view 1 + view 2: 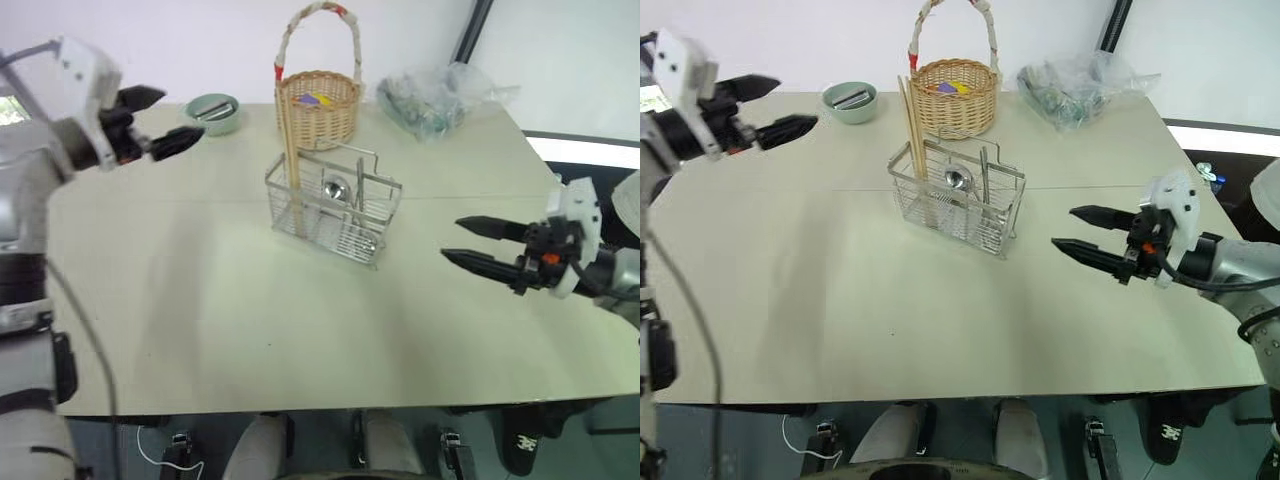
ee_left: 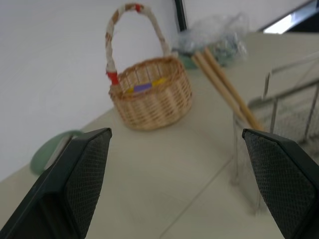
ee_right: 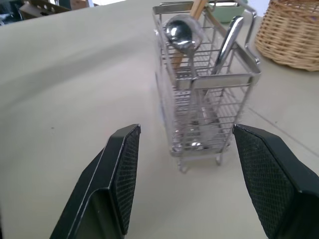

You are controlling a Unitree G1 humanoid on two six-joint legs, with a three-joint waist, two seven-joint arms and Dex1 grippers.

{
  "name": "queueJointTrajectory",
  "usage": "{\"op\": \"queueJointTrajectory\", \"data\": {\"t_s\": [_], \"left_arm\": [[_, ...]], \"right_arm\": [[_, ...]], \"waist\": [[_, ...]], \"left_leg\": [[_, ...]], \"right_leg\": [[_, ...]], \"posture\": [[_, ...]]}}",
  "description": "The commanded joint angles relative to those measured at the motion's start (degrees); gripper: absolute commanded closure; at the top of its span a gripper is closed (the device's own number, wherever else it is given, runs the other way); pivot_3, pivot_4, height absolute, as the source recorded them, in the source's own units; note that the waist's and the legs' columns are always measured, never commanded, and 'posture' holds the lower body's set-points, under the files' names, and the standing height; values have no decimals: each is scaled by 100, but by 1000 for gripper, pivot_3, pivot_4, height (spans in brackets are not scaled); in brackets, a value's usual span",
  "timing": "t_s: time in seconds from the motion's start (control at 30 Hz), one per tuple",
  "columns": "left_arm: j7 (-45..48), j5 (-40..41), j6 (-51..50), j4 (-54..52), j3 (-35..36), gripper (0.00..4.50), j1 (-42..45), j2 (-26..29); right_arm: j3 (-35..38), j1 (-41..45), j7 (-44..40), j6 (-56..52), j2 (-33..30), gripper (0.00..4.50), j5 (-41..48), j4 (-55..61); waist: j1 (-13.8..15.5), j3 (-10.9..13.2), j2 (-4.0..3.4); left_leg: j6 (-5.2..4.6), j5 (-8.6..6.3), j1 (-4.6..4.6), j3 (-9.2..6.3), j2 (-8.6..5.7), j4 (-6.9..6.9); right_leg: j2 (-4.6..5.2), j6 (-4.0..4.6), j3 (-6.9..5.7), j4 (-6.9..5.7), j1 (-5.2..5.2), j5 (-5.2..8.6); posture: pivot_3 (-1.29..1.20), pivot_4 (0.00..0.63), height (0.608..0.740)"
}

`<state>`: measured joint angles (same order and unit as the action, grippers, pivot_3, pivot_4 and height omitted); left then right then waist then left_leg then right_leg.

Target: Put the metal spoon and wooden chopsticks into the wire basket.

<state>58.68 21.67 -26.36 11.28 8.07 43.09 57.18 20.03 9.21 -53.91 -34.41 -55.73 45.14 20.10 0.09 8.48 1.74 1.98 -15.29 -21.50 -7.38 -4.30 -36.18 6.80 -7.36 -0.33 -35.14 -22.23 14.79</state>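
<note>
Your left gripper [image 1: 155, 122] hangs above the table's [image 1: 200, 300] far left corner, fingers spread wide with nothing between them, well apart from the rack. Just past it you see a pale green bowl [image 1: 214, 113] at the table's far edge. Near the middle stands the wire basket [image 1: 333, 207]; the wooden chopsticks [image 1: 291, 165] stand upright in its left end, tops rising well above the rim, and the metal spoon [image 1: 335, 188] stands in the middle part, bowl upward. Behind the rack sits a woven wicker basket [image 1: 318, 100], and to its right a clear plastic bag [image 1: 435, 98]. On the right your right gripper [image 1: 472, 243] hovers over the table, pointing toward the rack, jaws part open and empty
</note>
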Motion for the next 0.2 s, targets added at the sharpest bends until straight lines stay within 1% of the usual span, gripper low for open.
{"op": "queueJointTrajectory", "data": {"t_s": [0.03, 0.1, 0.2], "left_arm": [[515, -156, 473, -259, 164, 71, -399, 443], [569, -204, 582, -330, 226, 71, -681, 589], [503, -78, 388, -535, 361, 71, -821, 604]], "right_arm": [[-97, 278, -189, 199, -25, 1457, -175, -171], [-256, 465, -210, 240, 69, 1457, -254, -205], [-400, 663, -193, 259, 225, 1457, -301, -224]], "waist": [[44, 1, -2], [78, 5, -7], [82, 5, -7]], "left_leg": [[0, 0, 1, -2, 1, 0], [0, 0, -1, -3, 3, 0], [0, 0, -6, -13, 5, 0]], "right_leg": [[1, 12, 1, 0, -1, 7], [5, 15, 1, 0, -6, 8], [5, 16, 1, 0, -6, 8]], "posture": [[0, 150, 678], [0, 150, 678], [0, 150, 678]]}}
